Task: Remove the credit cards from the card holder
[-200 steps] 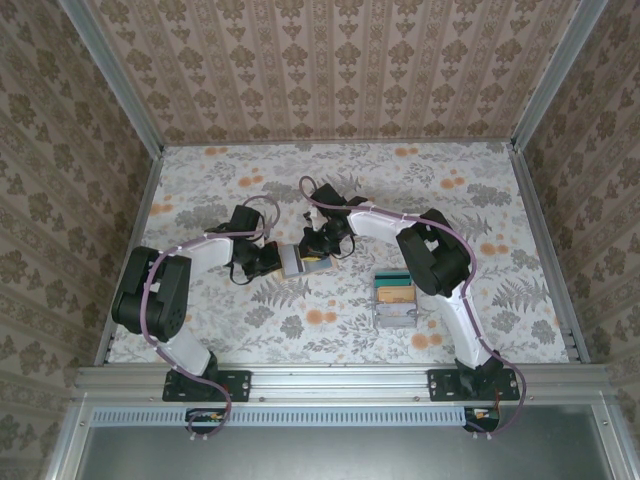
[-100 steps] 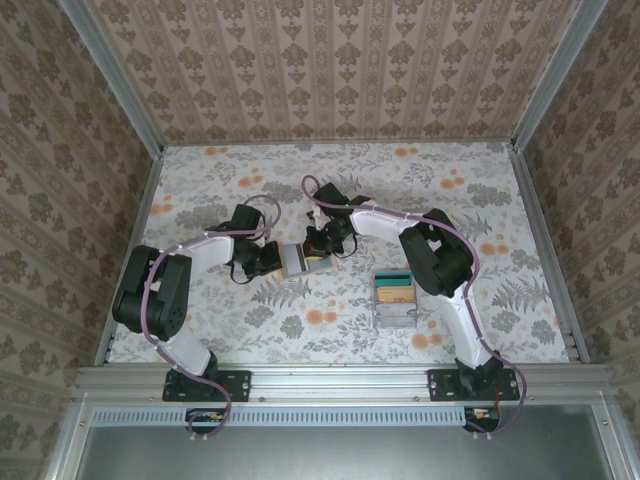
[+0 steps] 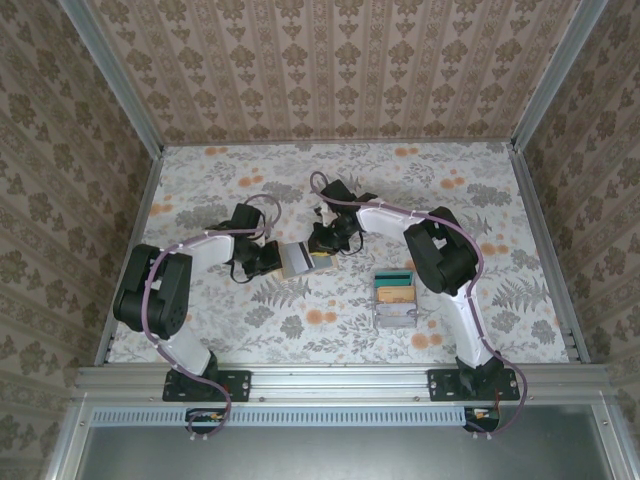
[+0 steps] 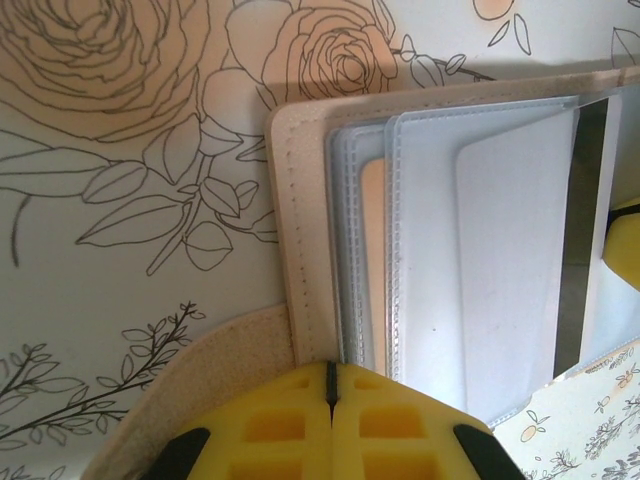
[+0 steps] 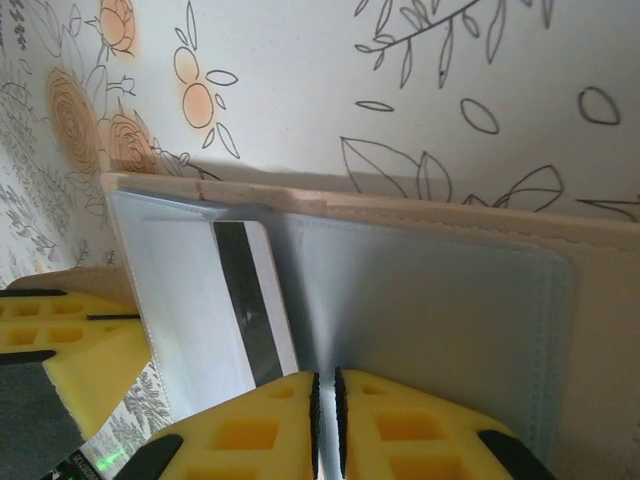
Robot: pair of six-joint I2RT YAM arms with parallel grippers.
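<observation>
A lab-style robot test cell: bare aluminium frame (image 3: 340,378), damask-papered walls (image 3: 330,70), floral-print table (image 3: 400,180)

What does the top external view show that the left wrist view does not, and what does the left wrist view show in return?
Top external adds the papered walls and a clear box with coloured contents, lying to the right of the holder. Left wrist adds close detail: grey-blue slots, a card with a black stripe partly out of its slot, and the left gripper shut on the holder's edge. Both show the open holder, the floral table and the left gripper.
</observation>
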